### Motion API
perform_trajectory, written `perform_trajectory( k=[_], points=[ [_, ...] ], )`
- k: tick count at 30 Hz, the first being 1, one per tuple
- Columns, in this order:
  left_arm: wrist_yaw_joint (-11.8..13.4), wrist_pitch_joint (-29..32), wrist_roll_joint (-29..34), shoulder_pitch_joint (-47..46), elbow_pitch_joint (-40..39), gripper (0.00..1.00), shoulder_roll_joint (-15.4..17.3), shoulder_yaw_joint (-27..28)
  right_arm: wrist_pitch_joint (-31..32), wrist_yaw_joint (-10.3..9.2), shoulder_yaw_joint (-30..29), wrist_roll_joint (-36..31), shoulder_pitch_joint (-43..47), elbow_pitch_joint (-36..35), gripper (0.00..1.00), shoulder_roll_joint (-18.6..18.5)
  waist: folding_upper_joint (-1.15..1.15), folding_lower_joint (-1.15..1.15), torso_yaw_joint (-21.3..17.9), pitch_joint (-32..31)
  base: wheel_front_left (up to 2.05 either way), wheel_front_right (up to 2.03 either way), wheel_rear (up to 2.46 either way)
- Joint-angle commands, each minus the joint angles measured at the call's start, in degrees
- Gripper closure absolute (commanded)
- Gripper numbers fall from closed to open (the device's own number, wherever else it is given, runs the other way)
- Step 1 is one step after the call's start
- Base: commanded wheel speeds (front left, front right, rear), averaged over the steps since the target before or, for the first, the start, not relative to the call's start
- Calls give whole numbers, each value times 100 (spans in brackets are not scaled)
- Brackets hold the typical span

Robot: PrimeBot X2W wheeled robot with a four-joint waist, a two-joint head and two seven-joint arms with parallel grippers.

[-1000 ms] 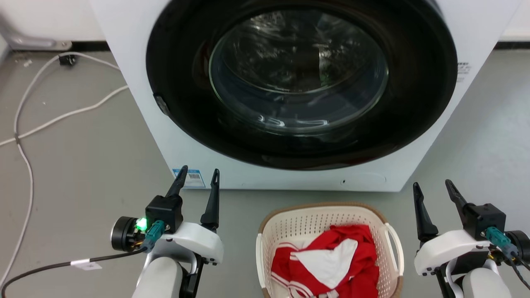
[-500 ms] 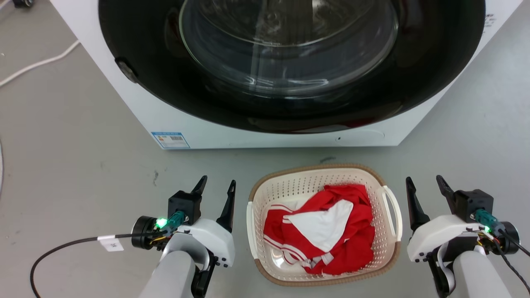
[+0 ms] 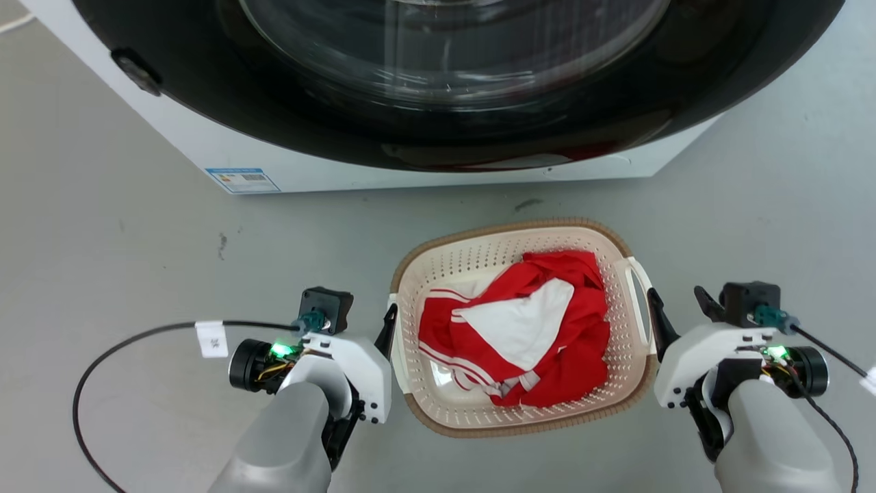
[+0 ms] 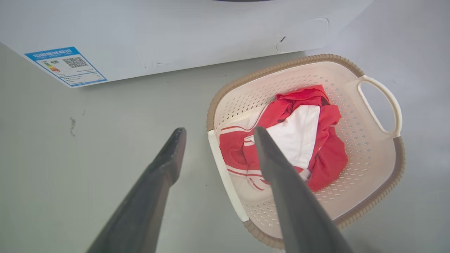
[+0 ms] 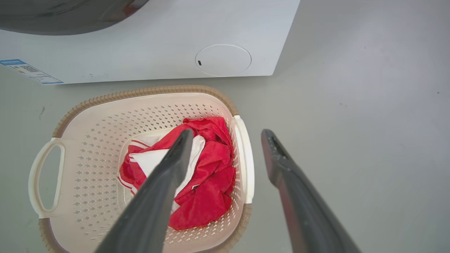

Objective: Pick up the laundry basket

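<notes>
Illegible print on blue label [image 4: 65, 66]

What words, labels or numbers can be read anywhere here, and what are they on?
Blue-bordered sticker on the washing machine: heading line, QR code, coloured bars; print too small to read.
White tag on the black cable: a dark mark, too blurred to read.
Laundry basket: no lettering visible.
Nothing can be quoted.

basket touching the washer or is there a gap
Apart. The head view shows a strip of bare floor between the basket and the washer; the right wrist view shows the gap too.
</notes>
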Motion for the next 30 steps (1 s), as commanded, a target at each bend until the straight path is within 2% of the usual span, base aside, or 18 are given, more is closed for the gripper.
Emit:
perform_trajectory(
  k=[1, 8, 16, 30],
  points=[
    [-20, 67, -66, -164, 110, 0, 4, -57, 41, -4, 21, 9, -170, 152, 0, 5, 0, -1, -89, 153, 0, 0, 0],
    [-43, 585, -381, -704, 705, 0, 4, -366, 216, -4, 168, -5, -808, 956, 0, 5, 0, -1, -221, 564, 0, 0, 0],
    [107, 1012, -625, -1125, 1225, 0, 4, -576, 276, -4, 355, -64, -1450, 1630, 0, -22, 0, -1, -344, 989, 0, 0, 0],
    [302, 1428, -918, -1564, 1610, 0, 4, -764, 496, -4, 647, 89, -2038, 2103, 0, -49, 0, -1, -396, 1620, 0, 0, 0]
  ],
)
